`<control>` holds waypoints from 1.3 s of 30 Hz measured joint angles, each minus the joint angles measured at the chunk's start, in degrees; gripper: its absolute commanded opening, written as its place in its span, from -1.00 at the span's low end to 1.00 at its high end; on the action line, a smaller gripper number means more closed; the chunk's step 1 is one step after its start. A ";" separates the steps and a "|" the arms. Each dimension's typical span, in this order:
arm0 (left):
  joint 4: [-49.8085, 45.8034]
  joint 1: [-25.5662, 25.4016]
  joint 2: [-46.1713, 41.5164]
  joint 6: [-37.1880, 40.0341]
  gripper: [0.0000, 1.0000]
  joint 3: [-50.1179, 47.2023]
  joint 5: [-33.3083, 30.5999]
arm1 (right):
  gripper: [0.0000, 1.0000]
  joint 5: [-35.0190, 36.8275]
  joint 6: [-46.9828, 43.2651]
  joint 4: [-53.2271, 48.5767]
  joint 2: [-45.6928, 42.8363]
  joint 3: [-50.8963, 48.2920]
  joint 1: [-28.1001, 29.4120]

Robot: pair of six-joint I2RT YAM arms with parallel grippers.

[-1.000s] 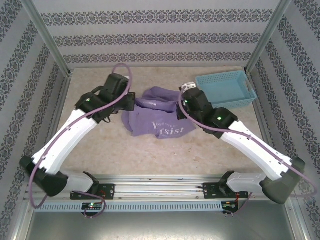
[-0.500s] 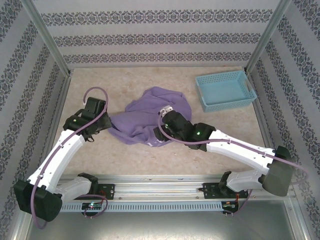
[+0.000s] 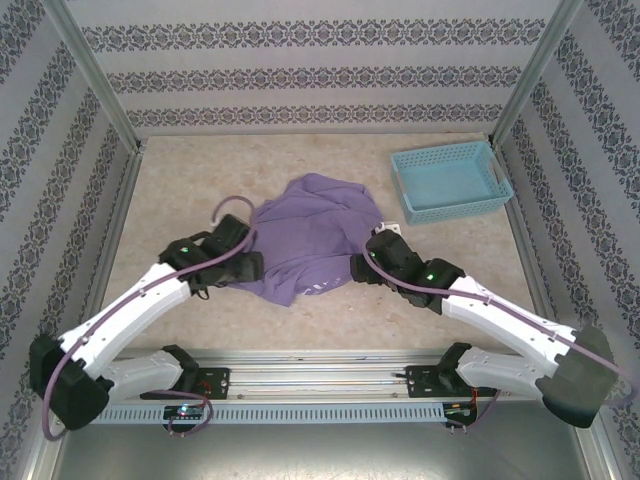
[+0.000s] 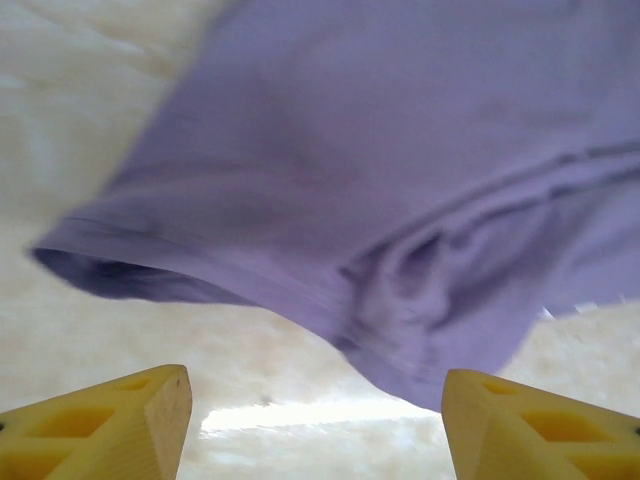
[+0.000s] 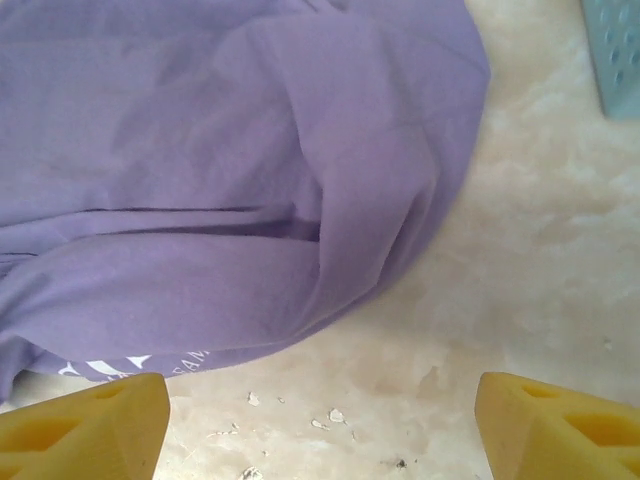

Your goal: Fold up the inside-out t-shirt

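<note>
Looking at the inside-out t-shirt (image 3: 315, 225) heaped in a rumpled mound mid-table, well apart from the light blue basket (image 3: 450, 180) at the far right. Nowhere near flat, so reading this as the spread-out step, with no folding started. Seeing left gripper (image 4: 320, 430) gaping wide with nothing between the yellow fingers (image 4: 110, 420), still well above the tabletop (image 4: 100, 300) and just short of a stitched edge of the shirt. Same for right gripper (image 5: 320, 430): spread wide, empty, just off the shirt's right-hand edge, with pale lettering (image 5: 130, 365) peeking out from under the near fold. To do it well: pick a single layer of edge on each side, not the whole wad. Come in low and level so the lower finger slides under the edge rather than ploughing it forward. Take grips well apart on the same hem or on the two shoulders, else will just drag the lump around. Lift enough to let the cloth hang free, pull apart until taut, then lay down flat, away from the basket. Cannot tell from here which edge is collar, sleeve or bottom hem, so check before committing. Likely risks: thin cotton slipping out of a shallow pinch, or grabbing two layers and locking the twist in.
</note>
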 measured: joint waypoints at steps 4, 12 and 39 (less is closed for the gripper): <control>4.09 -6.71 9.55 -3.63 0.54 -0.20 0.59 | 0.63 -1.88 1.84 0.74 3.72 0.26 -2.21; 11.19 -8.81 18.86 -6.67 0.27 -1.97 1.14 | 0.54 -8.46 3.32 2.27 16.57 3.80 -11.28; 9.33 10.14 -7.32 10.88 -1.00 29.49 -8.83 | -1.00 -20.50 -2.97 13.00 0.61 28.13 -17.79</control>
